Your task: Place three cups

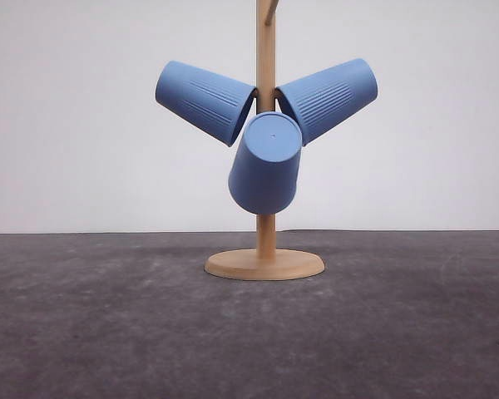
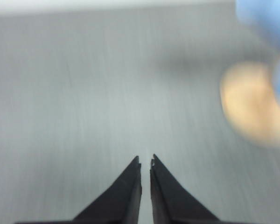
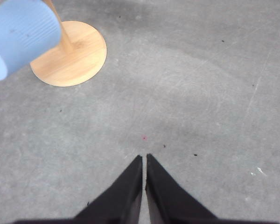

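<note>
Three ribbed light-blue cups [image 1: 264,163] hang on the wooden peg stand [image 1: 264,264], its top cropped. Left gripper [image 2: 145,161] and right gripper [image 3: 144,157] closed, empty; left wrist view blurred.

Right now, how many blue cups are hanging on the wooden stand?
3. All hang on the wooden cup tree: left cup, right cup, front cup low at the middle. None seems hidden.
</note>
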`<action>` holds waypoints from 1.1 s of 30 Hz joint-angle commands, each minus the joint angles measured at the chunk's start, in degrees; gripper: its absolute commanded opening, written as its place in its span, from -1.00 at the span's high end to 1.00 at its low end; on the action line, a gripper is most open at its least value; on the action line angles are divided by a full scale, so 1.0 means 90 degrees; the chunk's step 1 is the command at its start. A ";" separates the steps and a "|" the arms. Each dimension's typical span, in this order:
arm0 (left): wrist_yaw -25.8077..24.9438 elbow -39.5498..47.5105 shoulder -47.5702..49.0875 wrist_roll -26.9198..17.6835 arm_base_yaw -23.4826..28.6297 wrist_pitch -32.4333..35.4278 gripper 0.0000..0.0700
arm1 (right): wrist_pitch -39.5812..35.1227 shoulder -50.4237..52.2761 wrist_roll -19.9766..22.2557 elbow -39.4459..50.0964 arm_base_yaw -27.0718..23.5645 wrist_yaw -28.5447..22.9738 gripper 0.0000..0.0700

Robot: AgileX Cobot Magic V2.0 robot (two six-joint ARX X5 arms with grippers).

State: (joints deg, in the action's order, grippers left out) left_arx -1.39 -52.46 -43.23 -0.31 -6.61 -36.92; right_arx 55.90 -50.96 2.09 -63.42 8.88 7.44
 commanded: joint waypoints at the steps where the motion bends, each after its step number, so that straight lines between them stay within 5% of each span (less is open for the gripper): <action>1: 0.0009 0.1231 0.0389 0.0132 0.0055 0.1554 0.97 | -0.0066 -0.0027 -0.0063 -0.0073 0.0002 0.0002 0.98; 6: 0.0012 0.3816 0.2020 0.0456 0.0248 0.3350 0.97 | -0.0066 -0.0027 -0.0061 -0.0073 0.0002 0.0000 0.98; 11: 0.0012 0.5245 0.3533 0.0583 0.0402 0.3682 0.97 | -0.0066 -0.0027 -0.0061 -0.0073 0.0004 0.0002 0.98; 22: 0.0052 0.5752 0.4739 0.0543 0.0585 0.2951 0.97 | -0.0066 -0.0027 -0.0061 -0.0073 0.0002 0.0002 0.98; 33: 0.0201 0.5748 0.4765 0.0714 0.0581 0.2900 0.97 | -0.0066 -0.0027 -0.0061 -0.0073 0.0004 0.0000 0.98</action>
State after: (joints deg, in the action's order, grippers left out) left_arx 0.27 -1.54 -0.32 5.42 -1.39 -10.48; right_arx 55.90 -50.96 2.09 -63.42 8.89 7.44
